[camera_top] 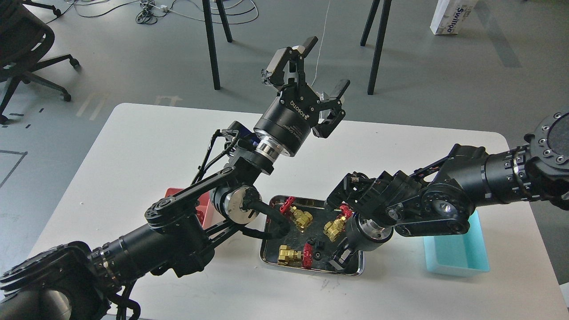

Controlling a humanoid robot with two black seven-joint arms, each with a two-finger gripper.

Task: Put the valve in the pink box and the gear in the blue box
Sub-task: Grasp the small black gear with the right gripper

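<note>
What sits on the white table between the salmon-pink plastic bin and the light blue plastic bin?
In the head view, a shiny steel tray of brass valves and black gears lies between the pink bin and blue bin.

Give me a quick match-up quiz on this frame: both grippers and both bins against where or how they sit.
Things:
1. left gripper
2. right gripper
3. pink box
4. blue box

States:
A. down in the steel tray
B. mostly hidden behind the left arm
C. raised in the air, jaws spread and empty
D. on the table beside the right arm

Pairs: 1-C, 2-A, 3-B, 4-D
</note>
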